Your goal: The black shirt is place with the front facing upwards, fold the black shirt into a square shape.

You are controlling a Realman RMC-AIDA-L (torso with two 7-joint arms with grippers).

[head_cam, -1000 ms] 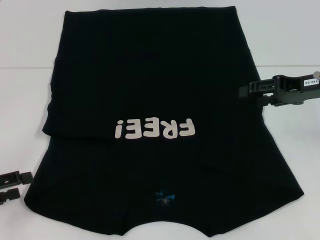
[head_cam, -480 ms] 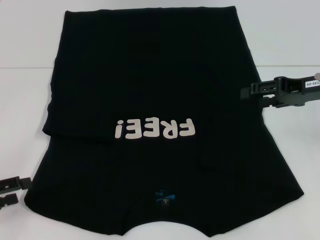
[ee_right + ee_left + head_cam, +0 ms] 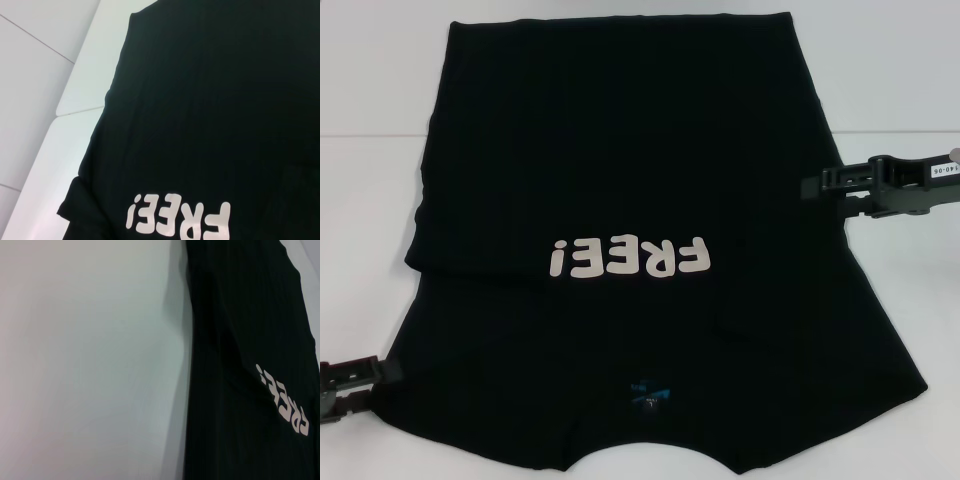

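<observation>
The black shirt (image 3: 620, 150) lies flat on the white table (image 3: 370, 150), front up. Its white "FREE!" letters (image 3: 625, 258) read upside down from my side, and the blue neck label (image 3: 648, 392) is near the front edge. My left gripper (image 3: 382, 383) is open, low at the front left, its fingertips touching the shirt's left sleeve edge. At the shirt's right edge, level with mid-body, my right gripper (image 3: 835, 193) is open. The left wrist view shows the shirt (image 3: 240, 340) beside bare table. The right wrist view shows the shirt (image 3: 210, 100) with its letters.
White tabletop (image 3: 900, 90) shows on both sides of the shirt and beyond its far hem. A seam line in the table (image 3: 360, 138) runs left to right behind the grippers. A small fold bulges at the shirt's left side (image 3: 417, 245).
My left gripper has lowered slightly at the left sleeve edge. My right gripper has held still. The shirt has not moved.
</observation>
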